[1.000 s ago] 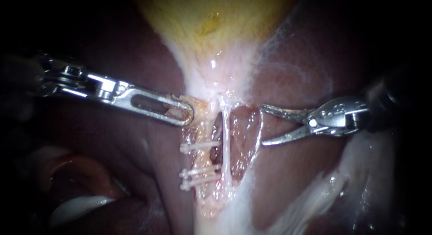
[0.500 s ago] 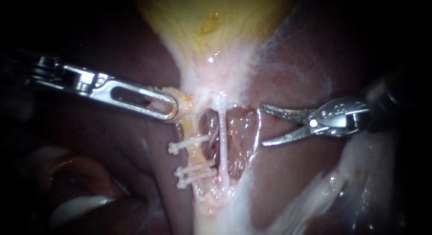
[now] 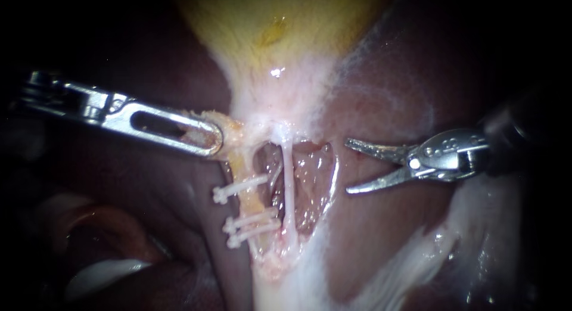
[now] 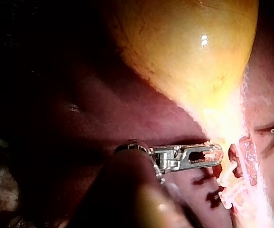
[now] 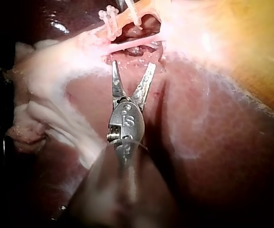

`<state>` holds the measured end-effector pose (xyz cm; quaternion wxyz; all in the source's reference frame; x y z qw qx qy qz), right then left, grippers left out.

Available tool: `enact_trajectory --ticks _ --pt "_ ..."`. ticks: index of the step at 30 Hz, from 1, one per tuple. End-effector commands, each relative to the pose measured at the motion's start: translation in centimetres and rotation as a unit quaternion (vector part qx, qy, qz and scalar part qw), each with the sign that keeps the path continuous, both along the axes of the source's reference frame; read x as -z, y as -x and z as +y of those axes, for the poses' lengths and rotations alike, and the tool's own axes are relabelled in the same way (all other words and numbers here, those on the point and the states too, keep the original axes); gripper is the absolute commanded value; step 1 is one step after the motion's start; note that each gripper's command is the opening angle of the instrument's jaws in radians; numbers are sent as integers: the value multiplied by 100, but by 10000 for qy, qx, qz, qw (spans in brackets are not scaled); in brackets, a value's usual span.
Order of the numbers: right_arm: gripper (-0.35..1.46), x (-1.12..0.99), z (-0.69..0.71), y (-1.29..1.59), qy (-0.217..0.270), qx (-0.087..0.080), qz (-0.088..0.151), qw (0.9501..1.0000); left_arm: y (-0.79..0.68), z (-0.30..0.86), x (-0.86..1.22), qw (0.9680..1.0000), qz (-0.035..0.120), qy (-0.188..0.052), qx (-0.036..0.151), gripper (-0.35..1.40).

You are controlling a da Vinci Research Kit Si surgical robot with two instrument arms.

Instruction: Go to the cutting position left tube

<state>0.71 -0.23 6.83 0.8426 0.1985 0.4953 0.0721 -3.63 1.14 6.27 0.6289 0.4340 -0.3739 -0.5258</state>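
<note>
Though left wrist view catches only its tip, right instrument [image 3: 347,167] gapes.

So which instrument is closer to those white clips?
Left. The left instrument grips tissue just above the clips; the right instrument, jaws open, sits apart, beyond the thin tube.

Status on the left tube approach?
Left instrument shut on tissue below gallbladder. Right instrument open, short of clipped left tube. Thin right tube lies between.

No readable text except letters on the right instrument, no labels; no signs (any view)
</note>
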Motion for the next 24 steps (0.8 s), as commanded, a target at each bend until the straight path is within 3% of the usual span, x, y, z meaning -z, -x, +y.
enact_trajectory --ticks 1,15,24 --pt "144 -2 -4 -4 -54 -3 -4 10000 0 0 0 10000 -1 1 1 -35" --pt "144 -26 -41 -48 -884 85 6 9961 2 -1 3 10000 6 1 11 -35" --pt "144 -28 -43 -68 -1183 172 168 9927 4 -3 5 10000 11 0 19 -35"
